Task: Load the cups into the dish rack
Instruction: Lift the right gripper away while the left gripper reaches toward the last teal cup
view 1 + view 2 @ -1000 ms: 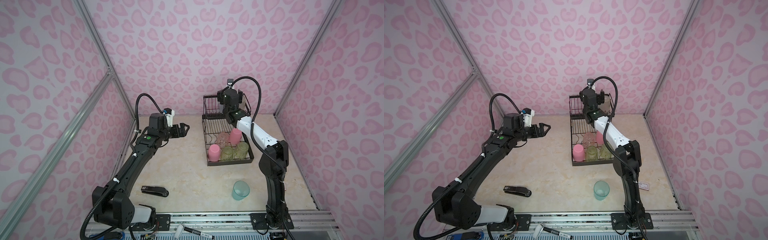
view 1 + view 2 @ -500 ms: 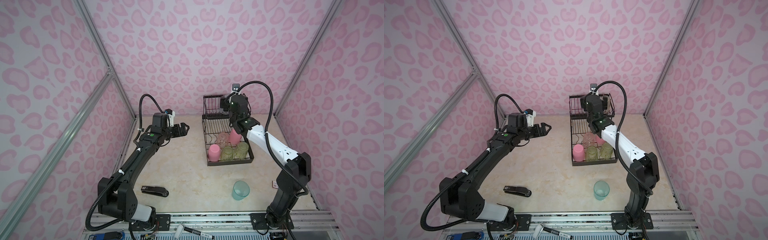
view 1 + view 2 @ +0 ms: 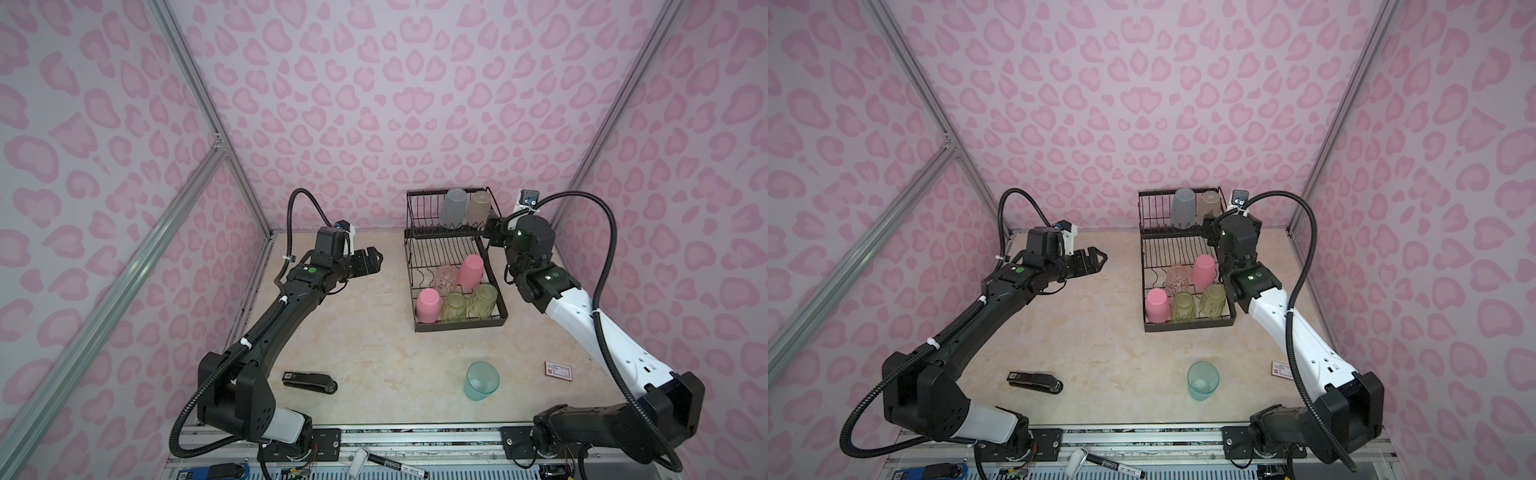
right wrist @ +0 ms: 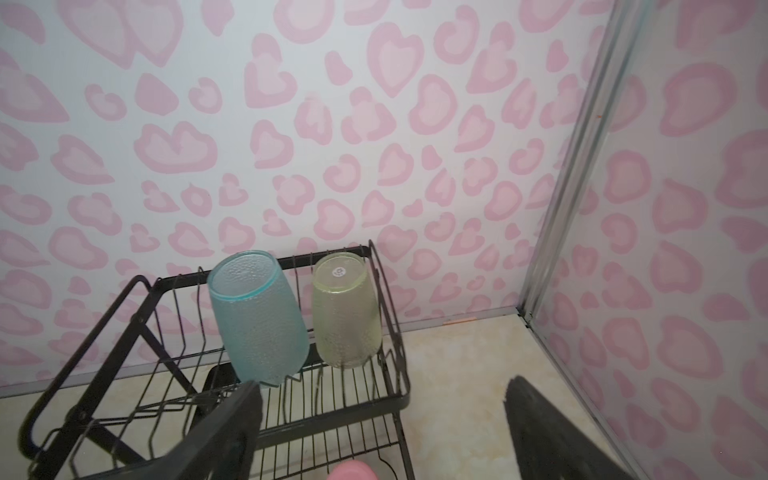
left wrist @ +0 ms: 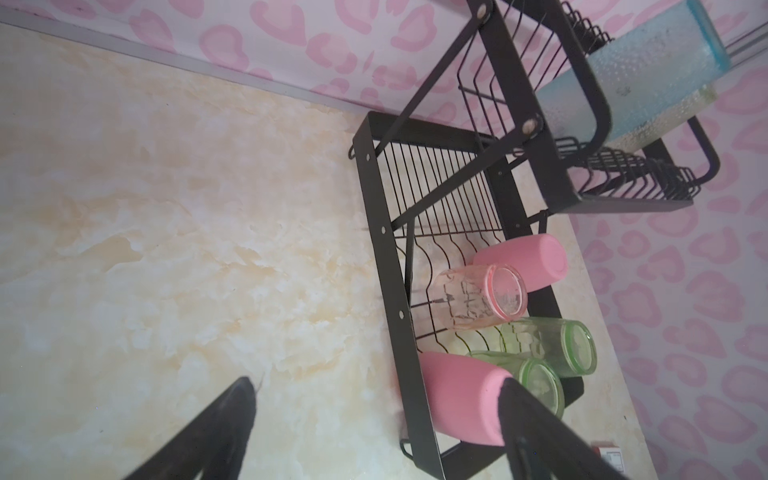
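The black wire dish rack [image 3: 461,326] [image 3: 1190,327] stands at the back right in both top views. Its upper tier holds an upturned teal cup [image 3: 454,206] [image 4: 259,320] and a yellow-green cup [image 3: 476,208] [image 4: 345,311]. In the lower tier stand two pink cups [image 3: 470,271] [image 3: 428,305], a clear orange-pink cup [image 3: 445,279] and two yellow-green cups [image 3: 454,305] [image 3: 483,300]. Another teal cup [image 3: 481,380] [image 3: 1202,380] stands mouth up on the table, near the front. My right gripper [image 3: 492,232] [image 4: 382,415] is open and empty beside the upper tier's right end. Left of the rack, my left gripper [image 3: 372,262] [image 5: 376,399] hangs open and empty.
A black stapler [image 3: 309,381] lies at the front left of the table. A small red and white card [image 3: 558,370] lies at the front right, beside the right arm. A marker [image 3: 395,459] rests on the front rail. Pink patterned walls close in three sides.
My right gripper has drawn back to the right from over the upper tier, uncovering the two cups there, and its jaws have narrowed a little. The left arm has hardly moved.
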You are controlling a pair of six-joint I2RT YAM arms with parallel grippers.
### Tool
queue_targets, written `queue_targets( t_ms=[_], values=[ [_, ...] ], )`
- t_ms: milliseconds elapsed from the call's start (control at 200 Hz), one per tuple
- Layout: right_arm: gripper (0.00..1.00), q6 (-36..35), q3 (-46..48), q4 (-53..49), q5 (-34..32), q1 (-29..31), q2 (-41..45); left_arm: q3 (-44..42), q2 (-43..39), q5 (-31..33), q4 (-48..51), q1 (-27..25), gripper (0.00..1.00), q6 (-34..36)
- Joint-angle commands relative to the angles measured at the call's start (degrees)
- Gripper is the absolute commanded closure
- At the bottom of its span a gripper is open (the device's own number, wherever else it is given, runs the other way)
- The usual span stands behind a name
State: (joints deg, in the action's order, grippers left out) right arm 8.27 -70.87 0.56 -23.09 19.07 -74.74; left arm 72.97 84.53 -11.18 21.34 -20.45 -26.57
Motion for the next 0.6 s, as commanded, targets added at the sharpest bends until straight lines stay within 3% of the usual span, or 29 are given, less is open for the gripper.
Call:
queue_targets(
  t_ms=[0,195,430,595],
  values=[
    [0.11,3.6,1.8,-0.9,5.0,-3.5,3.2,0.9,1.0,3.1,3.2,-2.4,0.08,0.3],
    [0.13,4.4,2.4,-5.3,7.3,-5.6,5.7,2.1,2.1,5.7,6.5,-9.0,0.10,2.2],
    [0.15,7.7,5.6,-6.9,4.5,-6.6,7.1,1.8,2.1,8.1,9.8,-18.8,0.15,3.8],
    [0.16,12.3,6.0,-8.0,7.7,-11.2,6.0,1.2,1.7,10.0,11.7,-26.6,0.19,6.8]
  ],
)
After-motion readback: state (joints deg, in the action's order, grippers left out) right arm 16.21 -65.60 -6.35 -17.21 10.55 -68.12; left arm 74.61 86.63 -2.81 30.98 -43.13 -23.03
